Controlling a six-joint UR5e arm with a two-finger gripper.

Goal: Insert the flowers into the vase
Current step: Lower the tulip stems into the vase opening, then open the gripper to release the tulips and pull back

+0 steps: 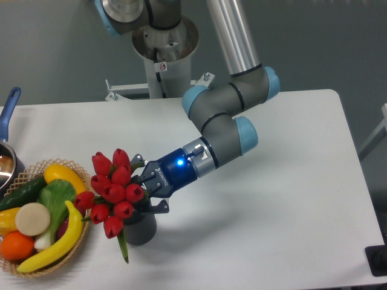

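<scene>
Clearly the jaws of the gripper [142, 188] are clamped on the flowers [112, 192], whose stems slant down-right, lying over the mouth of the vase [138, 227] on the table [272, 211], heads leaning left.

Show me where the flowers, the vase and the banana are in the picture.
flowers [114, 192], fixed camera view, on a red bud in the middle of the bunch.
vase [140, 232], fixed camera view, on its dark ribbed side wall.
banana [60, 244], fixed camera view, on the yellow curved body.
</scene>
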